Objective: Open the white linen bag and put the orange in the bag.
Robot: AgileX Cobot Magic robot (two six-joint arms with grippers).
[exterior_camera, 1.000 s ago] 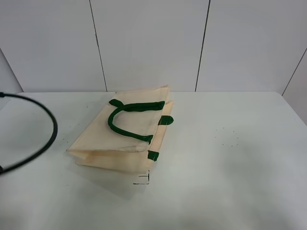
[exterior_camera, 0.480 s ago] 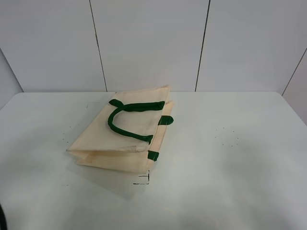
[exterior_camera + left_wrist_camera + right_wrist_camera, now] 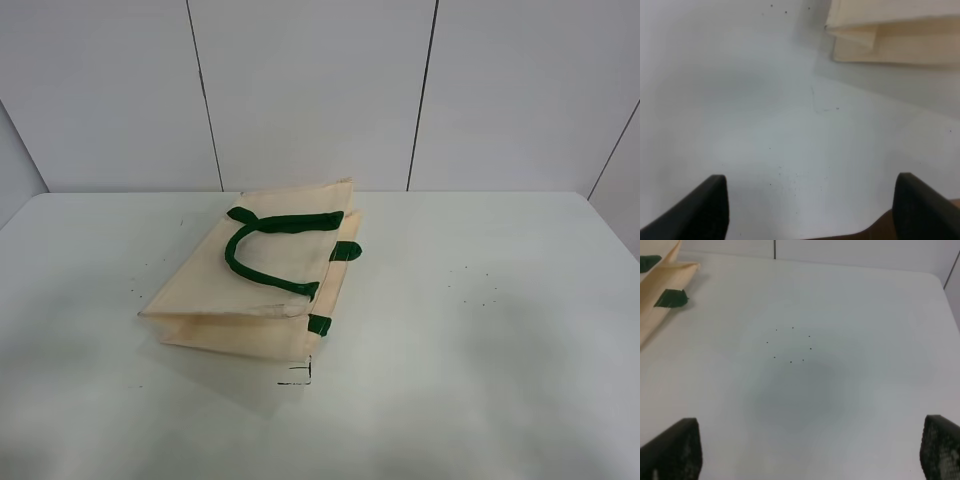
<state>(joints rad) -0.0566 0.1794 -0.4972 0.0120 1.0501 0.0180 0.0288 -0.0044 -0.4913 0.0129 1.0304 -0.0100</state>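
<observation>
The white linen bag (image 3: pixel 262 280) lies flat and folded on the white table, left of centre, with its dark green strap handle (image 3: pixel 255 250) on top. Its corner shows in the left wrist view (image 3: pixel 890 35) and its edge with a green tab in the right wrist view (image 3: pixel 662 287). The orange is not in any view. My left gripper (image 3: pixel 810 210) is open above bare table near the front edge, short of the bag. My right gripper (image 3: pixel 805 450) is open above bare table to the right of the bag. Neither arm shows in the exterior view.
The white table (image 3: pixel 480 330) has small dark specks (image 3: pixel 790 345) to the right of the bag and a small black mark (image 3: pixel 298 372) in front of it. A panelled white wall (image 3: pixel 320 90) stands behind the table.
A black cable loop at the left edge of the exterior view has dropped out of sight. The bag has not moved.
</observation>
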